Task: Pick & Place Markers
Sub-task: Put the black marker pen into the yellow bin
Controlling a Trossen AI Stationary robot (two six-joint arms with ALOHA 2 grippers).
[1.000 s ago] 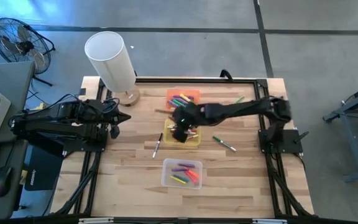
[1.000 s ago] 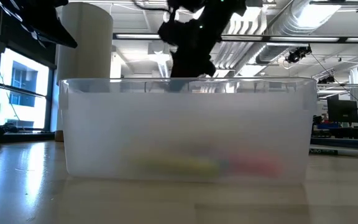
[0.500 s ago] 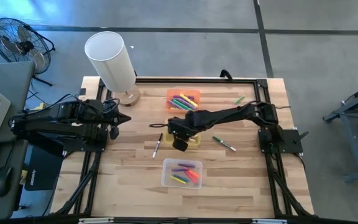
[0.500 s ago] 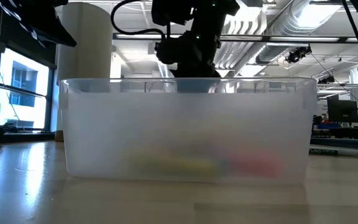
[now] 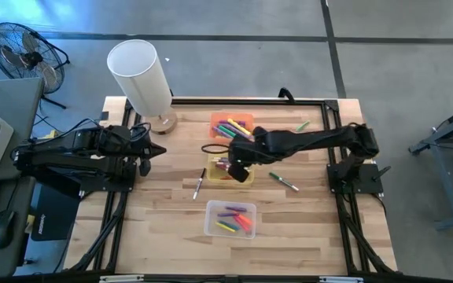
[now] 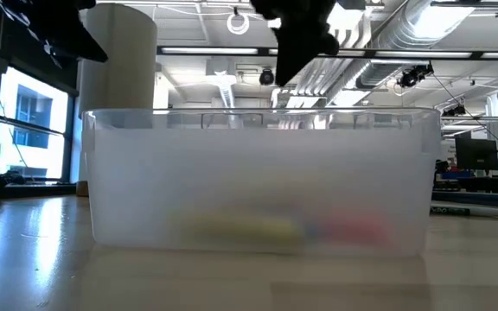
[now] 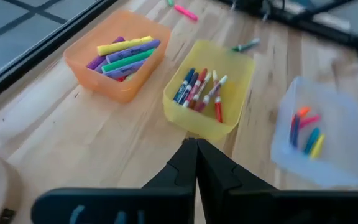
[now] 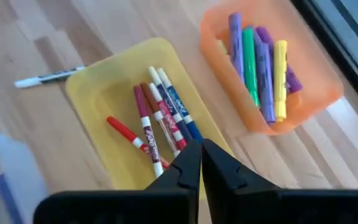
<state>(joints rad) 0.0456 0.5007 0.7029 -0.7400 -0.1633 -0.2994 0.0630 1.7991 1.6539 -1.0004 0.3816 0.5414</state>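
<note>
My right pincer (image 8: 200, 163), now clenched empty and risen, hangs above the yellow bin (image 8: 98, 87); marker presumably deposited.

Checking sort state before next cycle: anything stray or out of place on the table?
Yes. Four markers lie loose on the wood outside the bins: a white-bodied marker left of the yellow bin, a green marker to its right, and another green marker and a pink one near the far edge. Nothing looks spilled or damaged.
</note>
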